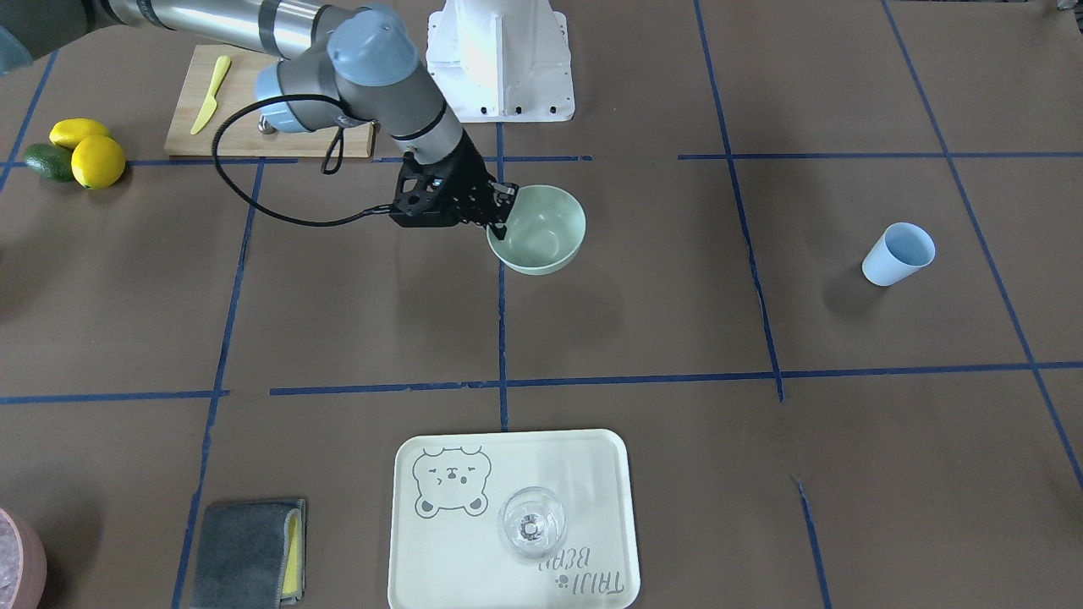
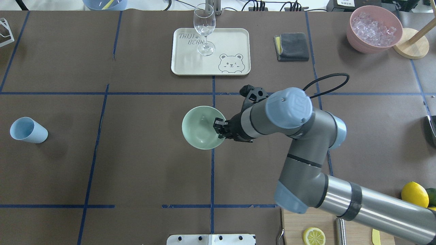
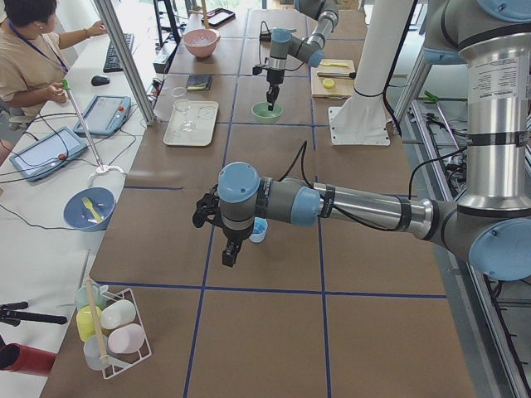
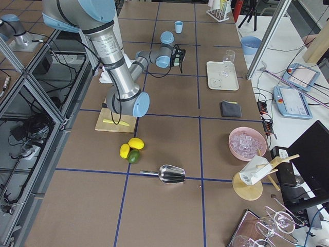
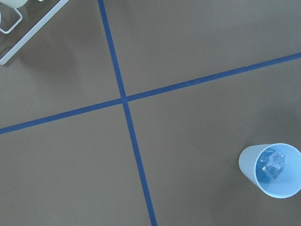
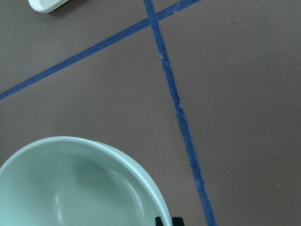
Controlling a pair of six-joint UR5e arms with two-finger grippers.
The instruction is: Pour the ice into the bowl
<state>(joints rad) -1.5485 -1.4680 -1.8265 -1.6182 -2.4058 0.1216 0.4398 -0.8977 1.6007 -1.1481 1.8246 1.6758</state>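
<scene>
The mint-green bowl (image 2: 201, 127) sits near the table's middle, its rim tilted. It also shows in the front view (image 1: 541, 228) and the right wrist view (image 6: 70, 188). My right gripper (image 2: 219, 127) (image 1: 501, 222) is shut on the bowl's right rim. A pale blue cup (image 2: 27, 130) (image 5: 273, 169) stands far to the left with a few ice cubes (image 5: 273, 162) in it. My left gripper (image 3: 226, 249) hangs above the cup (image 3: 259, 230); I cannot tell if it is open or shut.
A cream tray (image 2: 235, 37) with a wine glass (image 2: 204, 29) stands at the far side. A grey cloth (image 2: 291, 46) and a pink container (image 2: 356, 37) of ice lie far right. Lemons (image 2: 414, 194) and a cutting board (image 2: 296, 228) are near right.
</scene>
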